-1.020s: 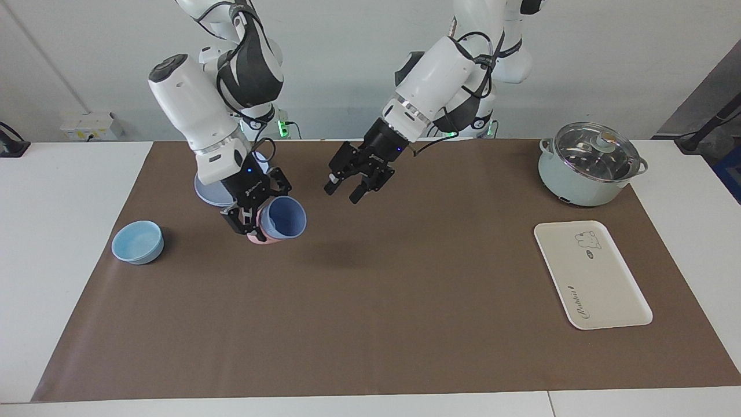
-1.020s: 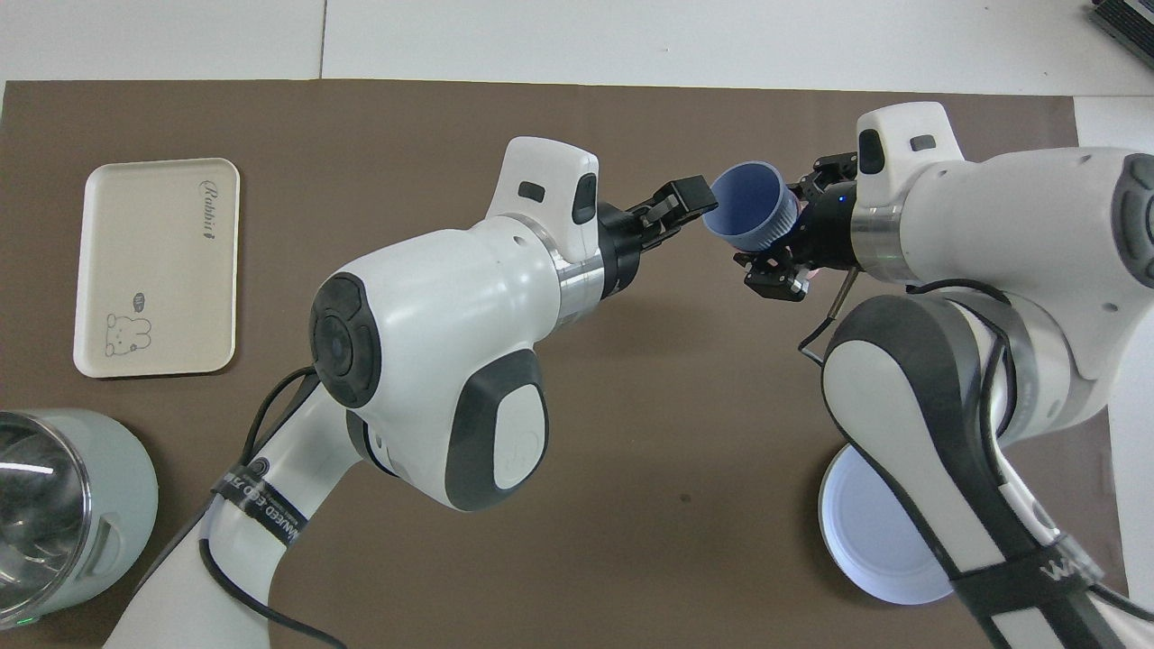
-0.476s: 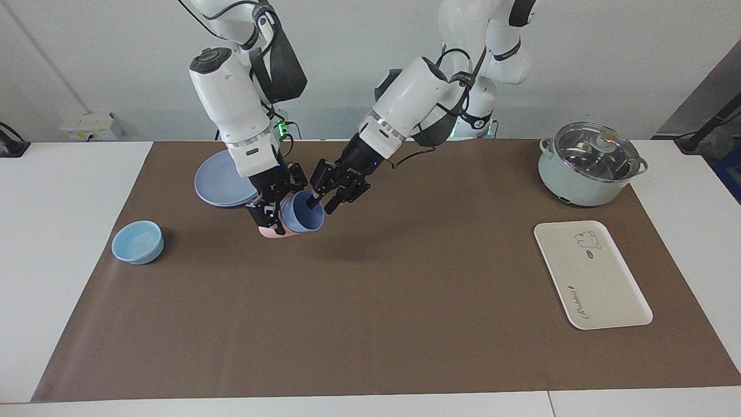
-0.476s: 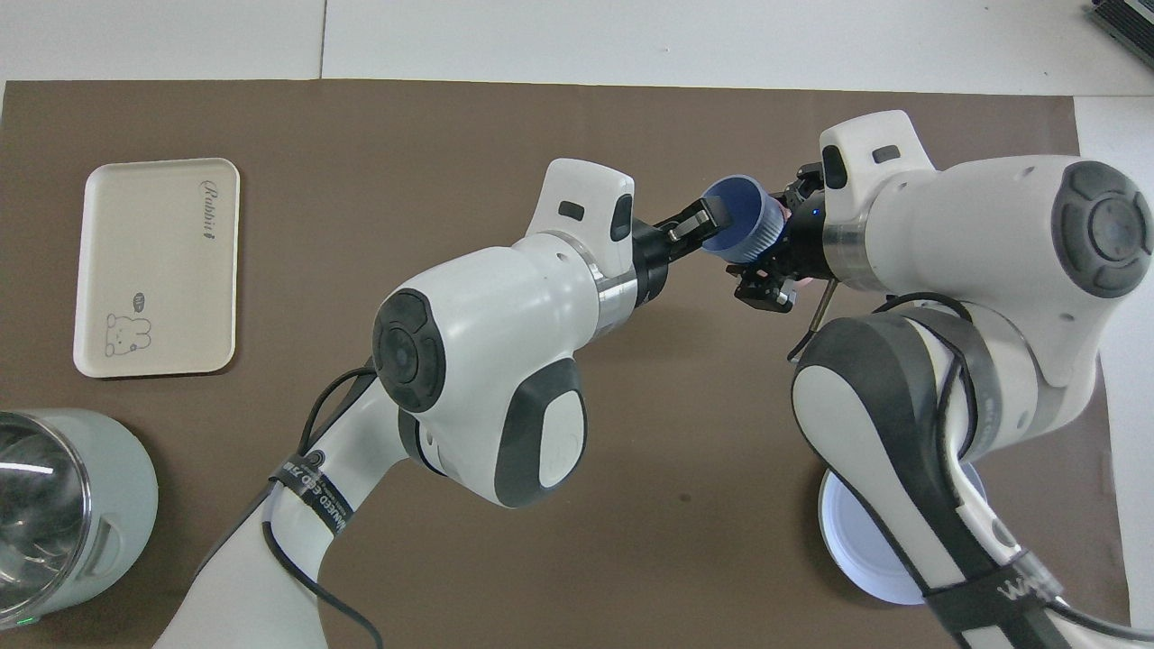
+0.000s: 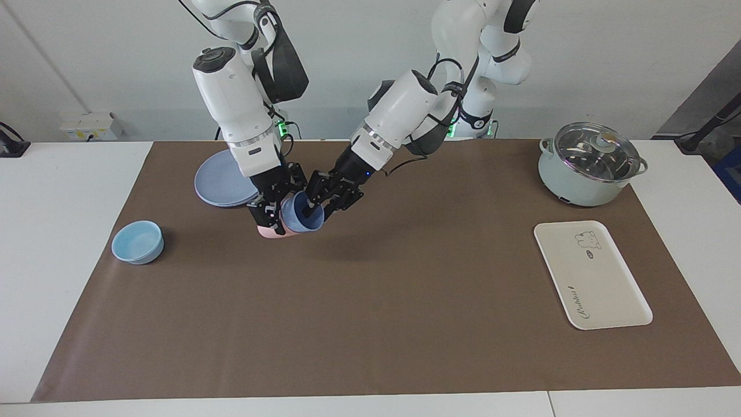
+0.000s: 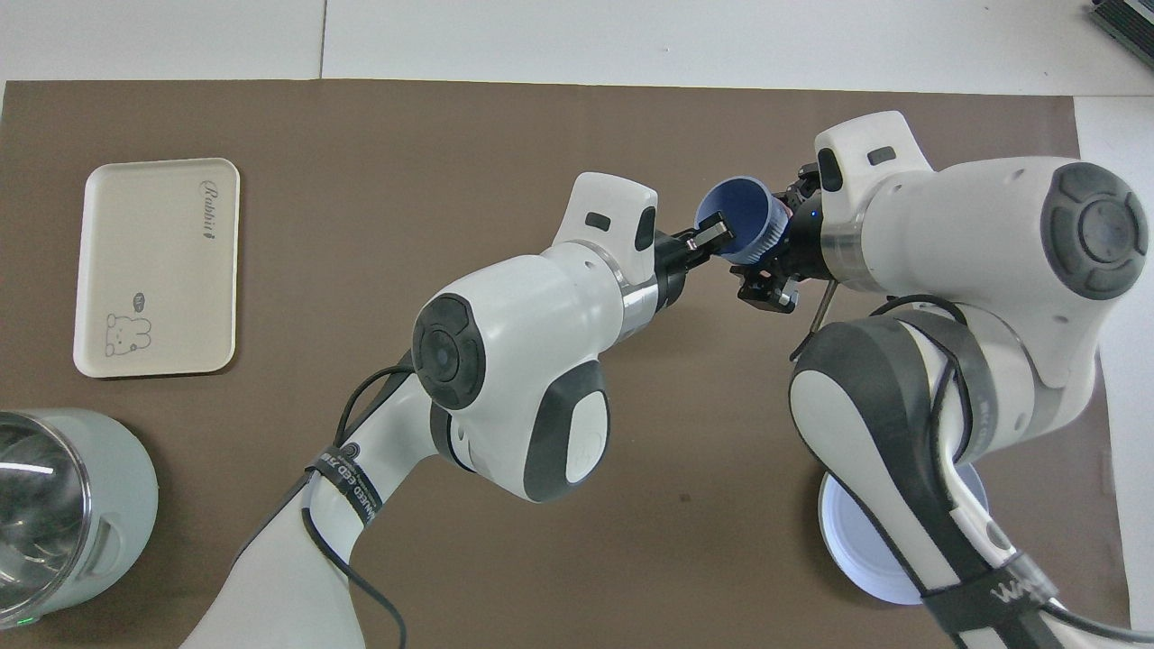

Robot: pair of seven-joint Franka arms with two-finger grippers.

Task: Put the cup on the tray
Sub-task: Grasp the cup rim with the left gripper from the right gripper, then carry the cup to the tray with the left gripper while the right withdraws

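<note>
The periwinkle-blue cup (image 5: 302, 213) is tilted on its side in the air, its mouth turned toward the left arm; it also shows in the overhead view (image 6: 737, 214). My right gripper (image 5: 274, 212) is shut on the cup's body, with a salmon-pink cup (image 5: 267, 231) in the same hold. My left gripper (image 5: 318, 201) is closing at the cup's mouth, with one finger (image 6: 717, 225) inside the rim and the other outside it. The cream-white tray (image 5: 602, 284) lies bare at the left arm's end of the table and shows in the overhead view (image 6: 153, 261) too.
A pale-green pot with a glass lid (image 5: 590, 165) stands nearer to the robots than the tray. Round blue plates (image 5: 215, 186) lie near the right arm's base. A light-blue bowl (image 5: 138, 241) sits at the right arm's end of the mat.
The right gripper carried the cup a little toward the left arm and then held still. The left gripper reached in, and one finger now sits inside the cup's rim.
</note>
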